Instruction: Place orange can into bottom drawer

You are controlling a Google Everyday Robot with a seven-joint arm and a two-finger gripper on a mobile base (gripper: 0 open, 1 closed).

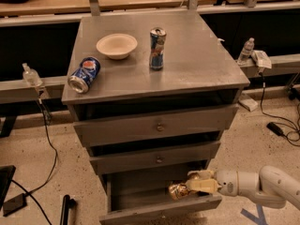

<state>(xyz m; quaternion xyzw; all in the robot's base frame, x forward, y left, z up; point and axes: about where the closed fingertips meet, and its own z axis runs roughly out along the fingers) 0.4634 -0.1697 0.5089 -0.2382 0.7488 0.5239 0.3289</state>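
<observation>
In the frame's lower right, the gripper (194, 185), jaws clamped on the orange can (176, 191), holds it low in the open bottom drawer (159, 212), where a tilted release could send it rolling against the front panel.

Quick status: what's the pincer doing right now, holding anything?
Pincer: closed on the orange can, low over the open bottom drawer.

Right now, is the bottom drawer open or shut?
Open: the bottom drawer is pulled out, tray exposed, with the gripper holding the orange can over its right side.
</observation>
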